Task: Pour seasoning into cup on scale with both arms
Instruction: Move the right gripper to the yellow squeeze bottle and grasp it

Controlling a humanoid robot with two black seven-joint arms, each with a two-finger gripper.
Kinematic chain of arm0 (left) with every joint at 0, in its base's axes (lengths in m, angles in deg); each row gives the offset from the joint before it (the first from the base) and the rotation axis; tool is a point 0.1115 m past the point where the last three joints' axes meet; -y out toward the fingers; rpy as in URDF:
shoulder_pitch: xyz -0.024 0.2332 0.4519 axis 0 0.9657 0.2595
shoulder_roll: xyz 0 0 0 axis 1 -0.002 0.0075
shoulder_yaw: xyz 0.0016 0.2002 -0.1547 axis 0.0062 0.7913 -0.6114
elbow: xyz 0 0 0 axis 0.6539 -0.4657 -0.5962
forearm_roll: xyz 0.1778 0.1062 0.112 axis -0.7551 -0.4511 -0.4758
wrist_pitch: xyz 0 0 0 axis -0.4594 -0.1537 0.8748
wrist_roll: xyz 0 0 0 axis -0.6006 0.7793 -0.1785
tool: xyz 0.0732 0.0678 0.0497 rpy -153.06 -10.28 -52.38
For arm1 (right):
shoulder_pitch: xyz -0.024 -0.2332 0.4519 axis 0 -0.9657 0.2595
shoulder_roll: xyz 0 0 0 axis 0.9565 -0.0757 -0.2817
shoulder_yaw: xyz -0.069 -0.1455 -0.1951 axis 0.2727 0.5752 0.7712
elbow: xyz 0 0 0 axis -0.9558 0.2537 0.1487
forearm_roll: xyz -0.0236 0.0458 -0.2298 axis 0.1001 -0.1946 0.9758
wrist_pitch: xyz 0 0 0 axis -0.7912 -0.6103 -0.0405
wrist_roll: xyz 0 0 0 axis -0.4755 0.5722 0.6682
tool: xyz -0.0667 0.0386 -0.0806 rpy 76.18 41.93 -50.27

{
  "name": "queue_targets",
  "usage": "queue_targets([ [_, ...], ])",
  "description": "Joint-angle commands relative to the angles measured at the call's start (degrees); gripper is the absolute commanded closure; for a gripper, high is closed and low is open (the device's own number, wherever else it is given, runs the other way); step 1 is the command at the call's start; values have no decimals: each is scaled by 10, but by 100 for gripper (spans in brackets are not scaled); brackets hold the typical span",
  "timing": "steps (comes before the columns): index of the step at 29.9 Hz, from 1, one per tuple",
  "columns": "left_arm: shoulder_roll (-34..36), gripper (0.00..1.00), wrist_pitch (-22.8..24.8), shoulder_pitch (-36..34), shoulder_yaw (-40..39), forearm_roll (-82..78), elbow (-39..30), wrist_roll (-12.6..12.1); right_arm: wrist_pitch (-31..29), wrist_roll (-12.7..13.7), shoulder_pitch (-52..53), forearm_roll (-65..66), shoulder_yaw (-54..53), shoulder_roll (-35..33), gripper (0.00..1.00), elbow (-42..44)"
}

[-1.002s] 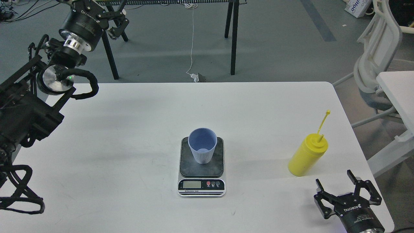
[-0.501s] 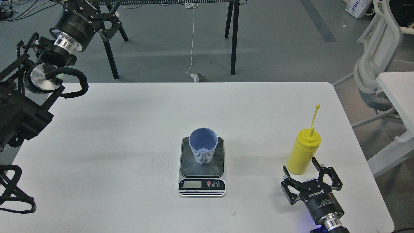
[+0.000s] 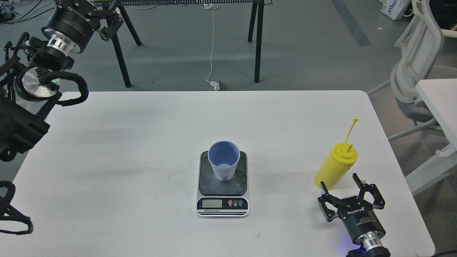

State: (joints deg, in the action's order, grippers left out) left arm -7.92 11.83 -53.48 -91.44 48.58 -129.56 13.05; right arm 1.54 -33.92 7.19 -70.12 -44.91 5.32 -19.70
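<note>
The light blue cup (image 3: 224, 165) stands upright on the dark plate of the scale (image 3: 222, 208) at the table's middle front. The yellow seasoning bottle (image 3: 335, 166) stands at the right, leaning up-right, with its cap strap sticking up. My right gripper (image 3: 339, 180) is open just in front of the bottle. Its fingertips sit on either side of the bottle's base, and I cannot tell whether they touch it. My left gripper (image 3: 101, 14) is raised at the far top left beyond the table, partly cut off, with fingers spread and empty.
The white table (image 3: 142, 142) ends close to the right of the bottle. A white chair (image 3: 417, 60) and a second white table (image 3: 441, 100) stand at the right. Black trestle legs (image 3: 257, 39) stand behind the table.
My right gripper has come up and left from the table's front right corner to the bottle's base. The bottle's lean has shifted. My left arm has drawn up and to the left.
</note>
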Motion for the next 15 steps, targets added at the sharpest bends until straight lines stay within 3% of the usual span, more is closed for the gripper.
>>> queue_targets([
  [1, 0, 0, 2, 1, 1, 0, 0, -1, 0, 2, 22, -21, -1, 2, 7, 23],
  [15, 1, 0, 3, 1, 2, -2, -1, -1, 0, 6, 105, -20, 21, 14, 10, 74],
])
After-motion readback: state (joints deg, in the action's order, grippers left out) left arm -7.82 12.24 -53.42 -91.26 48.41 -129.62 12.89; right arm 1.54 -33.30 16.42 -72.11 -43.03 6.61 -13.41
